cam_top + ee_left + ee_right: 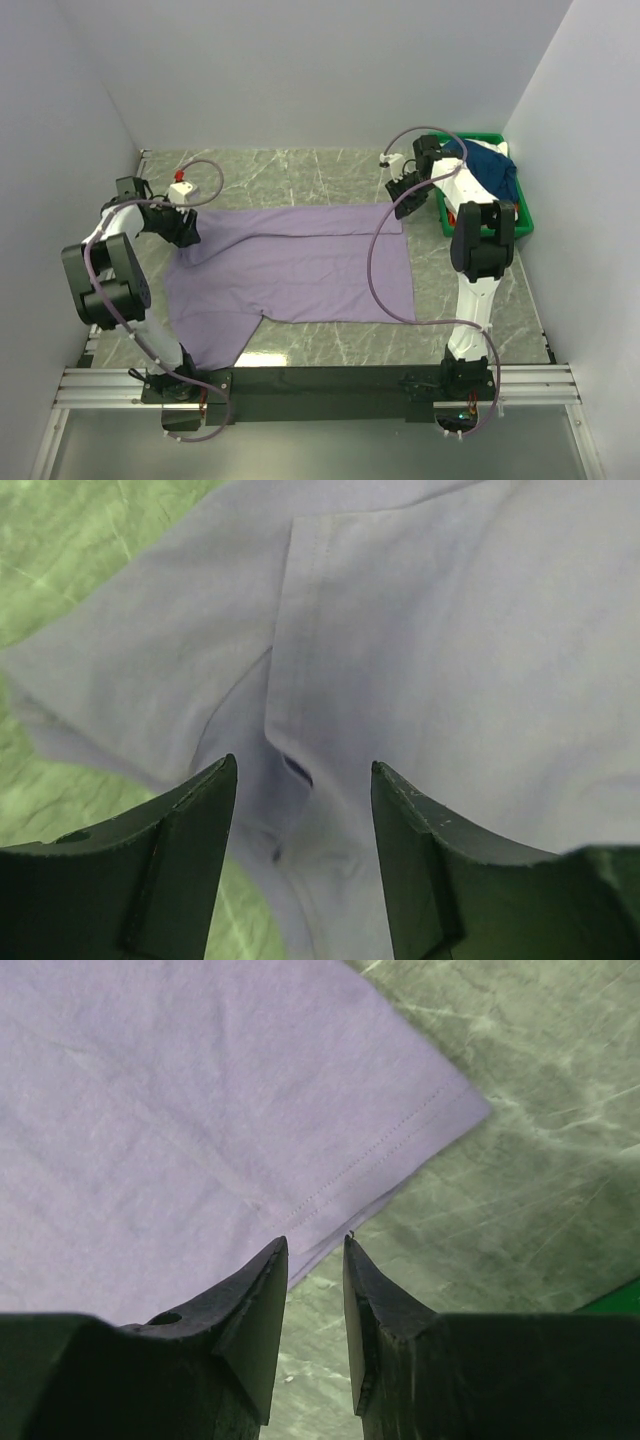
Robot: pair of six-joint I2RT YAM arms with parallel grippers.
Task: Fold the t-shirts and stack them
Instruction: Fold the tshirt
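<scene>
The lavender t-shirt (300,265) lies on the marbled desk (330,170) with its far side folded over in a long strip, its collar end toward the left arm and its hem toward the right arm.

The left gripper (188,232) hangs over the shirt's far left part. In the left wrist view its gripper (303,765) stands well open. The fingers (190,850) sit apart with a sleeve seam and folded cloth showing in the gap, and nothing is clamped.

The right gripper (400,190) sits at the shirt's far right corner. In the right wrist view its gripper (316,1242) is only narrowly parted. The stitched hem corner lies just ahead of the left fingertip, bare desk shows in the gap, and it holds nothing.

Count: one lavender shirt on the desk and one green bin (523,215) at the far right. One navy t-shirt (495,170) is lying in the bin, and a small orange patch (452,214) at its near left side is too hidden to make out.

One sleeve (205,340) reaches toward the near left edge. Bare desk runs along the far side beyond the shirt, and a strip of it separates the hem from the bin. White walls (300,70) close in the left, far and right sides.
</scene>
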